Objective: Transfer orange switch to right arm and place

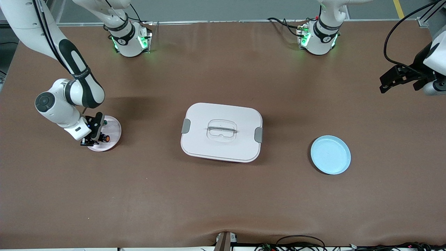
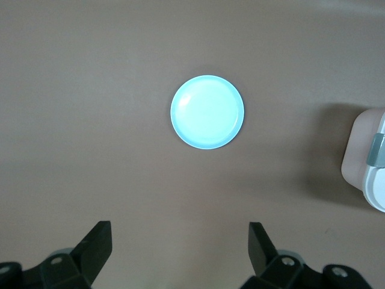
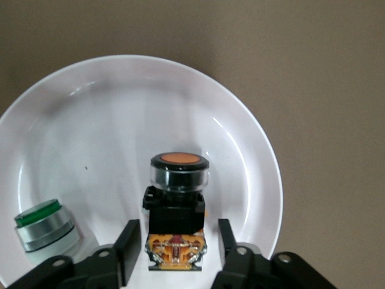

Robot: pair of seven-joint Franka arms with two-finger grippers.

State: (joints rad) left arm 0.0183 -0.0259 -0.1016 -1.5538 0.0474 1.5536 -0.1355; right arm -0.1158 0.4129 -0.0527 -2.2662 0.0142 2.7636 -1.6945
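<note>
While astride one orange switch [image 3: 178, 192], one right gripper [image 3: 177, 233] over one pink plate [image 3: 114, 114].

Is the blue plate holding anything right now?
No: in the left wrist view the blue plate is bare, and the orange switch sits on the white plate at the right gripper.

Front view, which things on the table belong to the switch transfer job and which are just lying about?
In the job:
- orange switch, on the white plate
- right gripper, open around it
- left gripper, open, waiting at its own end of the table

Lying about:
- green-capped part, same plate
- lidded box
- blue plate
</note>
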